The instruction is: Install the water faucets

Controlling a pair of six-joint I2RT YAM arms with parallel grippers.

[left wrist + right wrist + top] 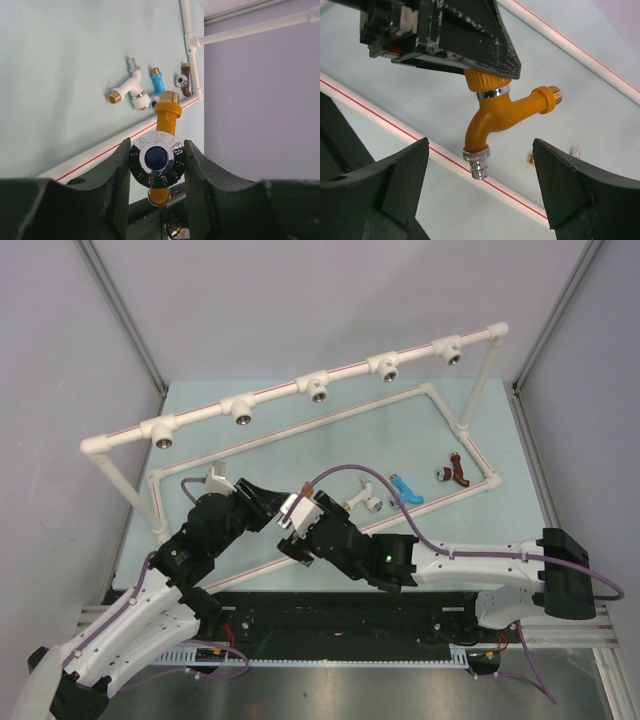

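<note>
Fingers (120, 175) of the left gripper (157, 156) are closed on the round knob of the orange faucet (505, 112), which is held in the air above the table (60, 75), spout turned sideways. The right gripper (480, 150) is spread wide, one jaw on each side of the orange spout, neither touching it. The white faucet (131, 90), blue faucet (158, 82) and red-brown faucet (185, 80) are laid close together on the table, beside the striped base pipe (100, 150).
</note>
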